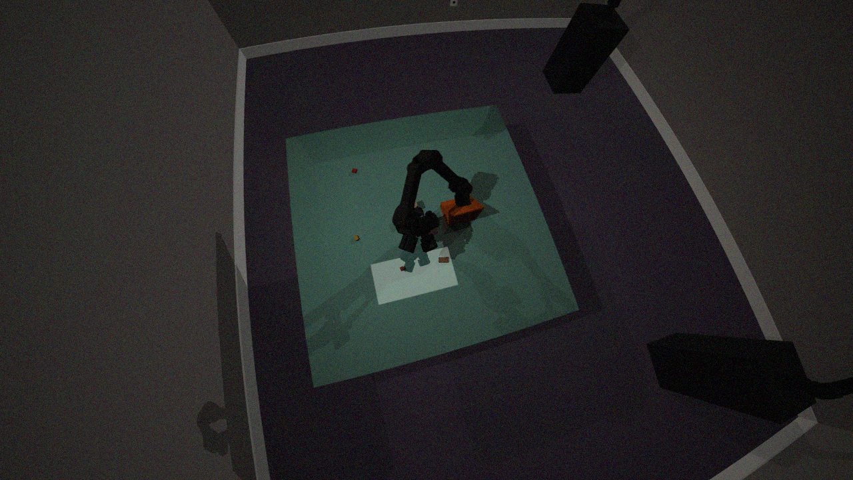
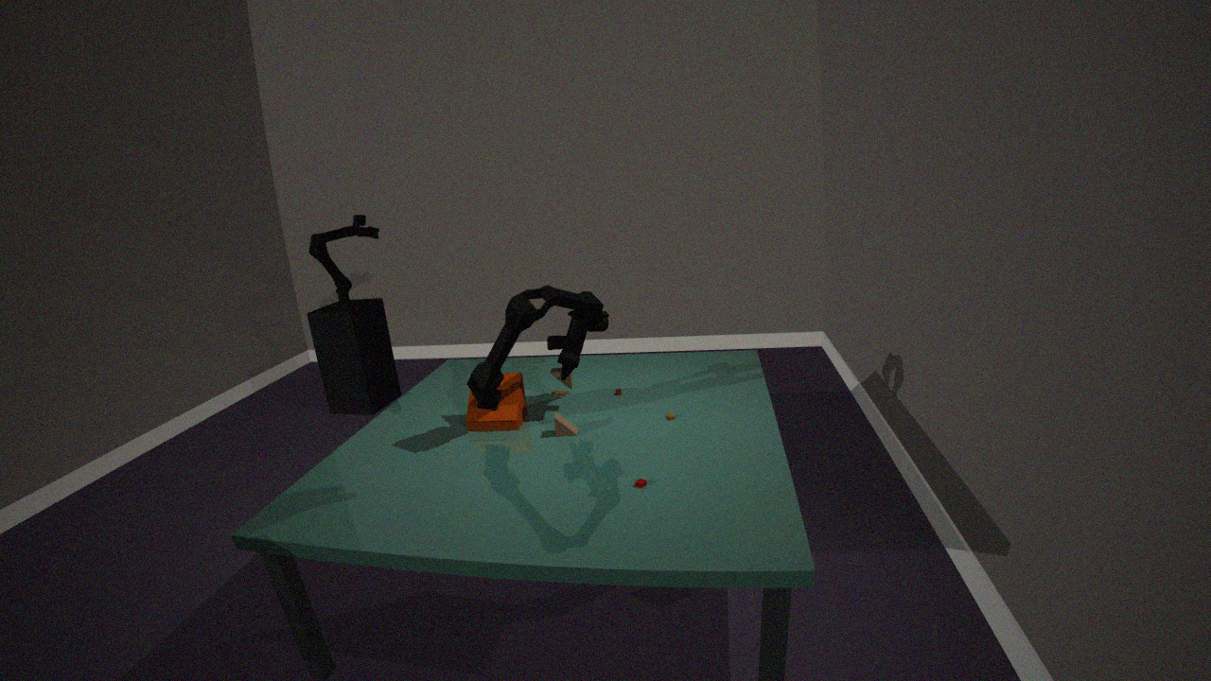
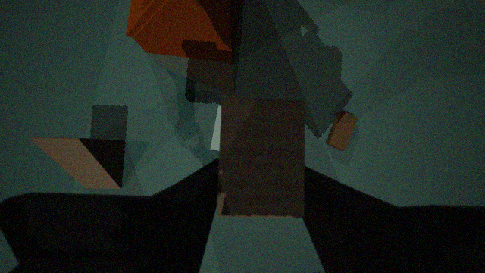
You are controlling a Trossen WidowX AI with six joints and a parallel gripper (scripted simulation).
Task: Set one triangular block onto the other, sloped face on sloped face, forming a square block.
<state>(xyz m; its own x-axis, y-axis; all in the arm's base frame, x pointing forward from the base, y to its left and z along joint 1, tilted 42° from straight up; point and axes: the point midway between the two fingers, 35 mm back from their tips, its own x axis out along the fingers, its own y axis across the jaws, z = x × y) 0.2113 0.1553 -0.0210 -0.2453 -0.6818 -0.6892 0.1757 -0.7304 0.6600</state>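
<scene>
My gripper point(image 3: 255, 166) point(image 2: 565, 370) is shut on one triangular block point(image 3: 262, 152) point(image 2: 556, 373), held in the air above the table. In the wrist view the held block shows a broad, dark brown rectangular face between the fingers. The other triangular block point(image 3: 81, 163) point(image 2: 565, 426) stands on the table near the arm's base, to the left of the held block in the wrist view. Its pale sloped face and a dark triangular end show there. The two blocks are apart. In the top view the arm hides most of the standing block.
The orange base point(image 2: 498, 420) point(image 3: 163, 32) stands close to the standing block. A brown slab point(image 1: 443, 259) point(image 3: 342, 130) and a small red cube point(image 1: 402, 268) lie by the white patch point(image 1: 414, 289). An orange cube point(image 1: 356, 238) point(image 2: 670, 416) and another red cube point(image 1: 354, 171) point(image 2: 640, 483) lie farther off.
</scene>
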